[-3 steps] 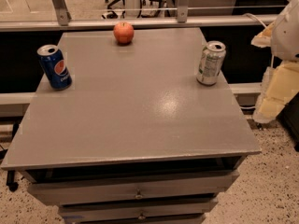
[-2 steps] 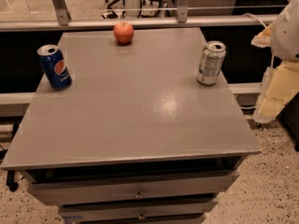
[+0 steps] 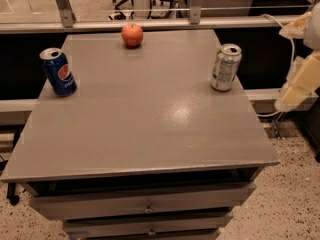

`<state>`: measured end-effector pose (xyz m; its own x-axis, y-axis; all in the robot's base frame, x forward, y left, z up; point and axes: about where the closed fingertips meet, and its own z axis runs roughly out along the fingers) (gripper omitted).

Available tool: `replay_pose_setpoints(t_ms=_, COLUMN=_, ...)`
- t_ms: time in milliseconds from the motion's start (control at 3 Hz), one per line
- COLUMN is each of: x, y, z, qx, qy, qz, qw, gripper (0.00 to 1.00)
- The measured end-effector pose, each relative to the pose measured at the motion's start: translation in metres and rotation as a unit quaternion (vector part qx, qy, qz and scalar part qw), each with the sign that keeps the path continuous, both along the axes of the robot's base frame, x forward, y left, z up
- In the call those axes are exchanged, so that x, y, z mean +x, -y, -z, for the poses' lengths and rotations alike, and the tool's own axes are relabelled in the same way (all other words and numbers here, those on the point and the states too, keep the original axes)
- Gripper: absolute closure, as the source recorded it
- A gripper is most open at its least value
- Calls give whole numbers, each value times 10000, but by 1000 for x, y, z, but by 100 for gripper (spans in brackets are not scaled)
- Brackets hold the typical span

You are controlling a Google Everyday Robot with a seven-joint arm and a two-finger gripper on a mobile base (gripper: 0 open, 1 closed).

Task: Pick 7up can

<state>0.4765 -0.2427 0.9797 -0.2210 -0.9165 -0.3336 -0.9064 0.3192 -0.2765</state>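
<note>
Cans stand at opposite sides of a grey table (image 3: 150, 129) that fills most of the frame. The 7up can (image 3: 226, 67), silver-white with green markings and a silver top, stands upright near the table's right edge, in the upper right part of the surface. Nothing touches it. The blue Pepsi can (image 3: 58, 71) stands upright near the left edge, at about the same height in the frame and well apart from the 7up can. A red apple (image 3: 132, 35) rests at the far edge of the table, upper centre of the frame, between the two cans and further back than both.

The end effector (image 3: 299, 84) shows as cream-coloured parts at the far right of the frame, off the table's right side and partly cut by the frame edge. It hangs near the 7up can but is apart from it, with a gap of dark background between them. Whether it is wide or narrow cannot be told from this view, and it holds nothing that can be seen.

Below the table top, two drawers (image 3: 145, 204) with small knobs face the camera at the bottom of the frame. A pale rail (image 3: 165, 25) runs across behind the table, and speckled floor (image 3: 295, 204) shows at lower right.
</note>
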Motion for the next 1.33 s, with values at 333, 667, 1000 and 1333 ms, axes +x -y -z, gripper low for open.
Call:
replay_pose_setpoints(t_ms=333, x=57, y=39, z=4, qx=794, qy=352, qz=267, qw=9959, gripper=0)
replay_pose_setpoints(t_ms=667, x=112, y=47, z=14, qx=1749, qy=541, qz=265, qw=9828, gripper=0)
replay_pose_setpoints(t_ms=1000, x=157, y=36, z=38, qx=2622, qy=482, qz=127, qw=9637, gripper=0)
replay_pose_setpoints(t_ms=1333, x=180, y=23, z=63, qx=3058, qy=328, qz=-49, qw=9515, gripper=0)
